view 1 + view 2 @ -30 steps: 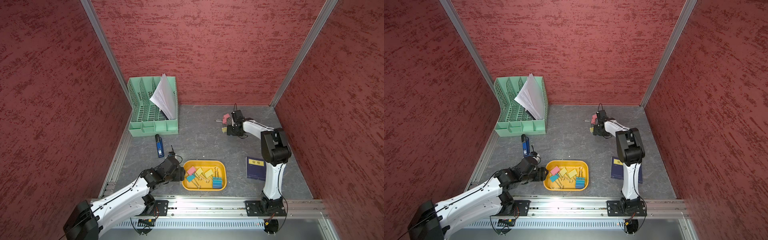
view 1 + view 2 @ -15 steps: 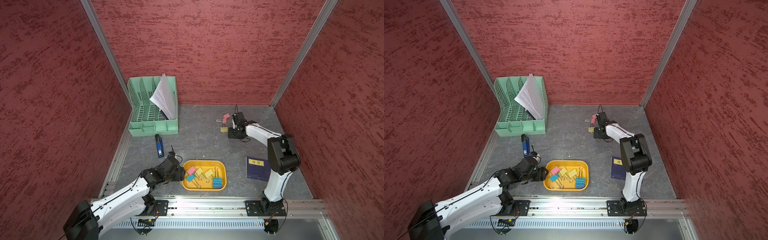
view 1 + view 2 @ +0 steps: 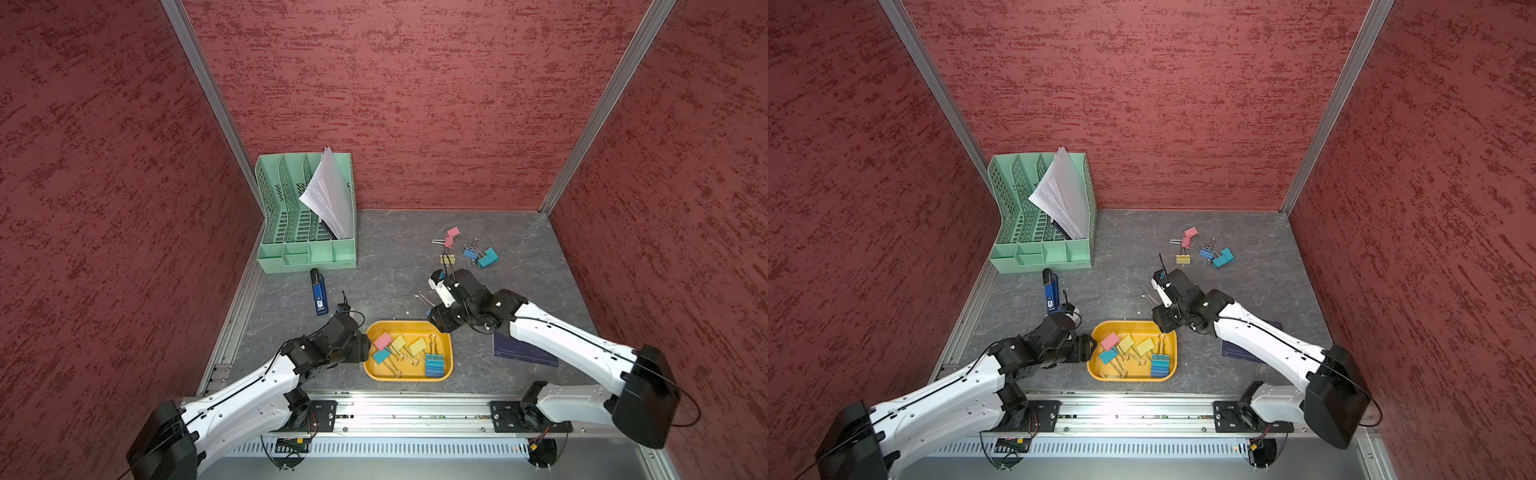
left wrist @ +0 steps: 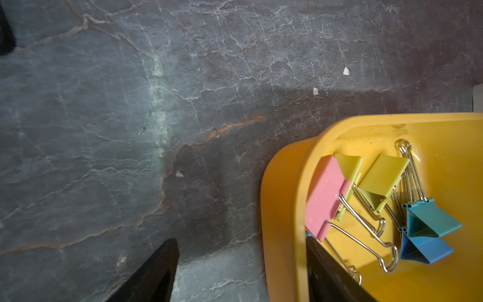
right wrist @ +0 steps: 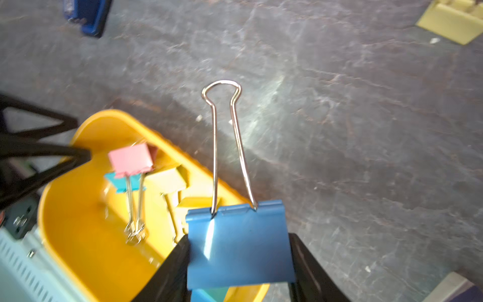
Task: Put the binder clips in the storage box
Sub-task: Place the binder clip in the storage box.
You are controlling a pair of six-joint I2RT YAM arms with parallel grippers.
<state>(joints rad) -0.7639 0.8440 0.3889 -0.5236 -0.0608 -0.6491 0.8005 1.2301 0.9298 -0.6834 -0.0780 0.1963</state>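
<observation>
The yellow-orange storage box [image 3: 409, 377] [image 3: 1133, 377] sits near the table's front and holds several binder clips, among them a pink one [image 3: 382, 340] and a blue one [image 3: 434, 365]. Loose clips lie at the back right: pink [image 3: 451, 236], yellow [image 3: 448, 259], blue [image 3: 469, 252], teal [image 3: 487, 257]. My right gripper [image 3: 434, 316] [image 5: 239, 261] hangs over the box's far right corner, shut on a blue binder clip [image 5: 235, 230] whose wire handles stick forward. My left gripper [image 3: 366, 345] [image 4: 240, 240] is open and straddles the box's left wall [image 4: 282, 209], one finger inside and one outside.
A mint-green file organizer [image 3: 307, 245] with papers stands at the back left. A dark blue stapler [image 3: 319, 293] lies in front of it. A dark blue booklet [image 3: 523, 353] lies under my right arm. Red walls close in three sides, and a metal rail runs along the front.
My right arm has swung from the loose clips at the back to the box's far right corner, carrying the blue clip. The left arm has not moved.
</observation>
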